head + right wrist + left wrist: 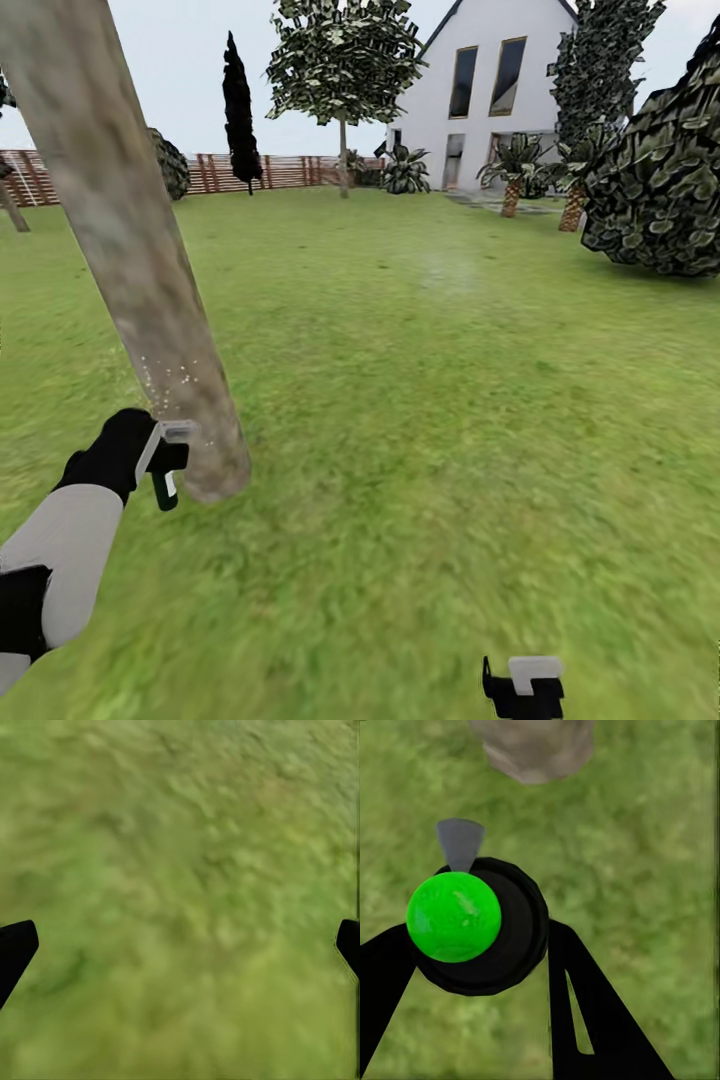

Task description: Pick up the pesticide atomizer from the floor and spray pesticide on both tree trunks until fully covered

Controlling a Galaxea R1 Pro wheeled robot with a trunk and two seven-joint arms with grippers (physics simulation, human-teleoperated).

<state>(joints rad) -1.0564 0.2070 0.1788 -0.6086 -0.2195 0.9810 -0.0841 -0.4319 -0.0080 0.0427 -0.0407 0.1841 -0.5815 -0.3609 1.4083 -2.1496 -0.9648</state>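
Clamped between my left gripper's (484, 945) fingers, the pesticide atomizer (165, 462) is sitting just beside the near tree trunk (130, 250), and pale flecks, probably spray, are dotting the bark. I am judging the spraying underway; next I should be sweeping higher. My right gripper (525, 690) is hanging spread over the lawn (450, 400).

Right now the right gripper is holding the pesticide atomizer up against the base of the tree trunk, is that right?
Not quite: it is the left gripper that holds the pesticide atomizer by the tree trunk, as the head view shows. The right gripper is open over grass.
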